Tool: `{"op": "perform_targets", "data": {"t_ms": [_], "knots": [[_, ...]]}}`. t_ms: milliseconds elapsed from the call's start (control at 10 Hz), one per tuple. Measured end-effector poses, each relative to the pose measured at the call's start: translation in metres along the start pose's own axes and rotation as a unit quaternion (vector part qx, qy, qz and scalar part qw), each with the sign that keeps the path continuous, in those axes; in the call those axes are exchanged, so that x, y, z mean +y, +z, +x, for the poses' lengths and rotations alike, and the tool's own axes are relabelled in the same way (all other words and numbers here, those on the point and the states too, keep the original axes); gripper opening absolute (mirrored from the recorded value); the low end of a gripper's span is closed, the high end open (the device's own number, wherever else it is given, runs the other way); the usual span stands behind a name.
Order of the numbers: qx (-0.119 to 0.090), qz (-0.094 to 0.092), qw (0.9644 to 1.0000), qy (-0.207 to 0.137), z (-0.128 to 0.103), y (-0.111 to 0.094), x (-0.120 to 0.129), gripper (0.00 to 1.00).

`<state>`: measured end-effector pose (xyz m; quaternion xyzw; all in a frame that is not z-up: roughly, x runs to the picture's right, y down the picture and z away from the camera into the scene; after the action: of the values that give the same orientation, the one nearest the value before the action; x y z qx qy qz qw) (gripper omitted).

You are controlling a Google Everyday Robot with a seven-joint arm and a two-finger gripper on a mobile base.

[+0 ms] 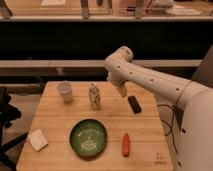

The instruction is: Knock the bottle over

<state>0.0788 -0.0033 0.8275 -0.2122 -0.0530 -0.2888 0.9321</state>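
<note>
Gripper [122, 92], openness unclear, hangs near the upright bottle [94, 96], opposite the cup [65, 92]; a sideways push at the neck should topple it.

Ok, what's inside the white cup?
The cup shows only its rim and a shadowed upper interior; its wall hides the bottom, so contents cannot be told. The gripper hangs above the table beside the bottle, on the side away from the cup.
</note>
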Motion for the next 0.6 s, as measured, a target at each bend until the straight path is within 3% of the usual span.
{"op": "perform_targets", "data": {"t_ms": [600], "knots": [[-0.005,0.003,0.9999,-0.013,-0.0051,0.0048,-0.0058,0.8]]}}
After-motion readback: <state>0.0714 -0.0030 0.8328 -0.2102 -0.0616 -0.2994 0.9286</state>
